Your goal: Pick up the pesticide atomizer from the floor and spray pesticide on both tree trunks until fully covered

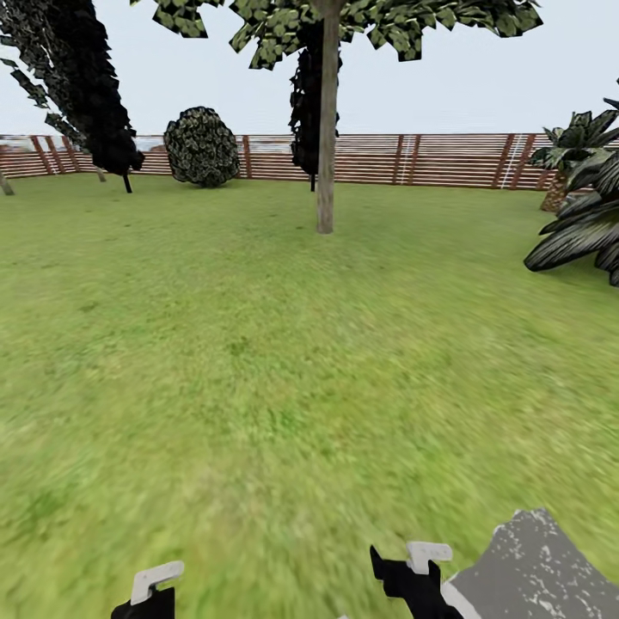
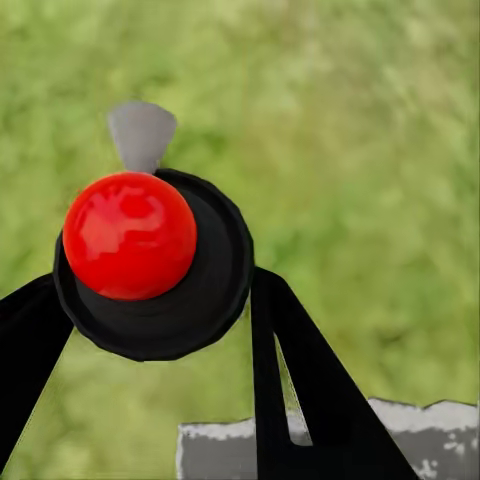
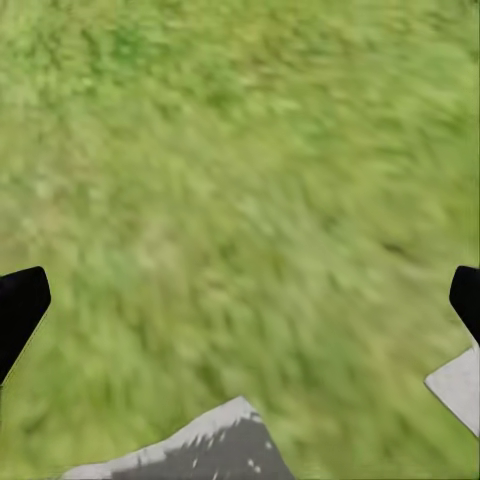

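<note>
- Left hand (image 2: 150, 330): black fingers (image 2: 300, 390) clamped either side of a round dark body; this is the pesticide atomizer (image 2: 160, 270), seen end-on in the left wrist view, with a glossy red ball on its face and a light grey tip above; blurred grass behind it
- Left hand in the head view (image 1: 146, 597): at the lower edge, a dark mass with a light grey piece on top; too little shows there to tell bottle from fingers
- Right hand (image 3: 240, 300): two black fingertips (image 3: 20, 305) at opposite edges of the right wrist view, set wide apart; nothing between them but grass; in the head view (image 1: 413, 576) it sits low and right of centre, black with a pale grey tab
- Stone: speckled grey slab in the lower right corner of the head view
- Lawn (image 1: 258, 361): green, broad, reaching to the fence
- Tree trunk (image 1: 326, 129): pale, slim, upright, mid-lawn, well apart from both hands; ragged foliage above
- Fence (image 1: 430, 159): brown horizontal slats along the far edge
- Round dark bush (image 1: 201, 146) near the fence; dark tree (image 1: 94, 86) at far left; palm fronds (image 1: 585, 215) at right
</note>
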You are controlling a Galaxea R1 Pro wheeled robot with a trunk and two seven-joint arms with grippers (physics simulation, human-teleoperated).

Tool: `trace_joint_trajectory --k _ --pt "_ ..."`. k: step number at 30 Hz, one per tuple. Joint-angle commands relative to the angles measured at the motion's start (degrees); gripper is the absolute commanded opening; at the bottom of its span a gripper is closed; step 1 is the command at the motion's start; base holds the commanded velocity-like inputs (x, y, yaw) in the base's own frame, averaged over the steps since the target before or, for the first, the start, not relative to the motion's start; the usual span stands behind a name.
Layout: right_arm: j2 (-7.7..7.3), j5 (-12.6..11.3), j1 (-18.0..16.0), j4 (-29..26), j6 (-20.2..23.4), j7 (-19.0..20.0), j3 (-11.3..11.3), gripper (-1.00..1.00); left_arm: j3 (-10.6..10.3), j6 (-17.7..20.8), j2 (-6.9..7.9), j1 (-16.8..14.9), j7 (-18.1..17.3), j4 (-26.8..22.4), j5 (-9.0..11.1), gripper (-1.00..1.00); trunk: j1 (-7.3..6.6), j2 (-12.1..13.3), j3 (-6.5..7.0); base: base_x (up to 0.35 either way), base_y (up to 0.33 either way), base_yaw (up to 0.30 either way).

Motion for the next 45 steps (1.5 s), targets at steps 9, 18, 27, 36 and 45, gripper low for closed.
trace_joint_trajectory --k 9,18,27,36,45 --pt "0.0 0.0 0.01 -0.05 0.0 -0.01 0.0 1.0 0.02 0.01 0.03 0.0 0.07 0.0 -0.04 -1.0 0.0 0.0 0.0 0.331 0.073 0.0" --pt "0.0 0.0 0.01 -0.08 0.0 0.0 0.0 1.0 0.02 0.01 0.03 0.0 0.03 0.0 -0.04 -1.0 0.0 0.0 0.0 0.332 0.018 0.0" --pt "0.0 0.0 0.03 -0.07 0.0 0.0 0.0 1.0 -0.01 0.01 0.04 0.0 0.01 0.0 -0.04 -1.0 0.0 0.0 0.0 0.334 0.0 0.0" --pt "0.0 0.0 0.02 0.0 0.0 0.0 0.0 1.0 0.06 -0.05 0.05 0.0 0.01 1.54 0.05 -1.0 0.0 0.0 0.0 0.335 0.0 0.0" --pt "0.0 0.0 0.03 -0.08 0.0 0.03 0.0 1.0 0.06 -0.08 0.05 0.0 0.01 1.58 0.05 -1.0 0.0 0.0 0.0 0.335 0.0 0.0"
